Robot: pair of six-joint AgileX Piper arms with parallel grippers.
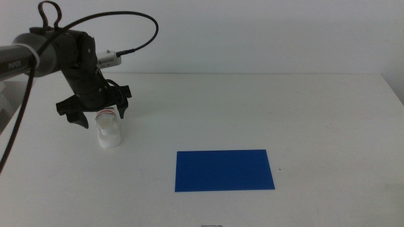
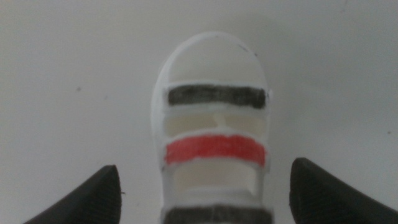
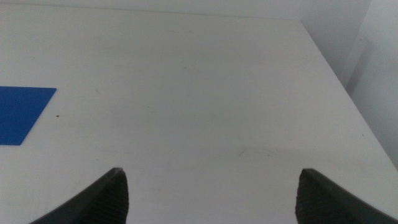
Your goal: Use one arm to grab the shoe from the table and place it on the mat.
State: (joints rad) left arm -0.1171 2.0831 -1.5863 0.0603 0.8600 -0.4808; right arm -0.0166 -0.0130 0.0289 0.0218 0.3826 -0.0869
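Note:
The small white shoe (image 1: 108, 132) with black and red straps lies on the white table (image 1: 252, 107) at the left. My left gripper (image 1: 101, 113) hangs just over its far end with its jaws open, one on each side. In the left wrist view the shoe (image 2: 214, 149) lies between the two spread fingertips (image 2: 93, 199), untouched. The deep blue mat (image 1: 225, 169) lies flat to the right and nearer the front edge. My right gripper (image 3: 211, 199) is out of the middle view, open and empty over bare table, with a corner of the mat (image 3: 22, 112) in its view.
A black cable loop (image 1: 126, 31) arcs above the left arm. The table's right edge (image 1: 394, 94) and its back edge border a pale wall. A tiny dark speck (image 1: 279, 168) lies just right of the mat.

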